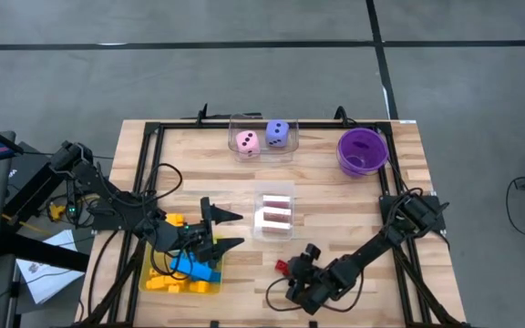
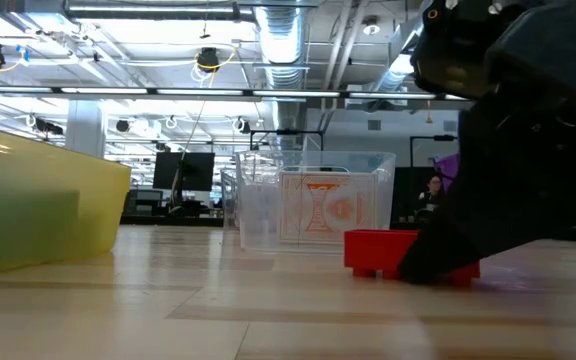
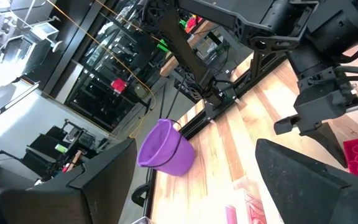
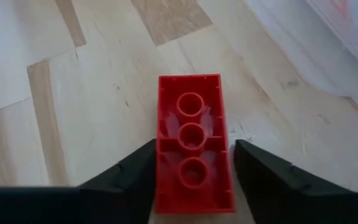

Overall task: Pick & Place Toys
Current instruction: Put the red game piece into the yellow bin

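The red brick (image 4: 192,143) lies upside down on the tabletop (image 4: 92,99), 3 round sockets showing, between the right pincer (image 4: 191,180) fingers. Its long axis runs straight out ahead of the pincer. The fingers flank its near end, touching or nearly so; a firm grip cannot be told. The left pincer (image 1: 229,230) hangs wide open, holding nothing, above the yellow tray (image 1: 158,278).

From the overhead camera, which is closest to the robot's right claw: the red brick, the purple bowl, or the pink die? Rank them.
From the right gripper:
1. Red brick, between its fingers.
2. Purple bowl, far right corner.
3. Pink die, in a clear box at the far edge.
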### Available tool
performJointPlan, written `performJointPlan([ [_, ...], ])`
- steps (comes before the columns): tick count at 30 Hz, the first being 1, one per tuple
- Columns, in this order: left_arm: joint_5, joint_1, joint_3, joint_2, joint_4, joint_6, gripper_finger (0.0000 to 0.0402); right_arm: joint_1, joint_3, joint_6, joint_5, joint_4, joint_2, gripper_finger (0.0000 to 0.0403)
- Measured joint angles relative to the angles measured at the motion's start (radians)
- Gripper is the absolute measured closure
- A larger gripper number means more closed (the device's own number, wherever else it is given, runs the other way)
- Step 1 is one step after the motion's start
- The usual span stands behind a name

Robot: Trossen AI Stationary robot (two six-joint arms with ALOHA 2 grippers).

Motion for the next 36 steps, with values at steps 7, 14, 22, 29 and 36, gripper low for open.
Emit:
performJointPlan([
  [7,0.000,0.000,0.000,0.000,0.000,0.000,0.0079,-0.001,0.000,0.000,-0.017,0.003,-0.008,0.0271],
  [14,0.025,0.000,0.000,0.000,0.000,0.000,0.0079,0.020,-0.003,-0.035,-0.066,0.013,-0.077,0.0263],
  [22,0.241,0.000,0.000,0.000,0.036,0.000,0.0079,0.098,-0.003,-0.108,0.138,0.047,-0.156,0.0263],
  [29,0.464,0.009,0.000,0.031,0.027,0.064,0.0079,0.115,-0.003,-0.252,0.198,0.120,-0.223,0.0267],
  [36,0.513,0.013,0.000,0.118,0.113,0.233,0.0079,0.066,-0.002,-0.414,0.192,0.121,-0.333,0.0250],
])
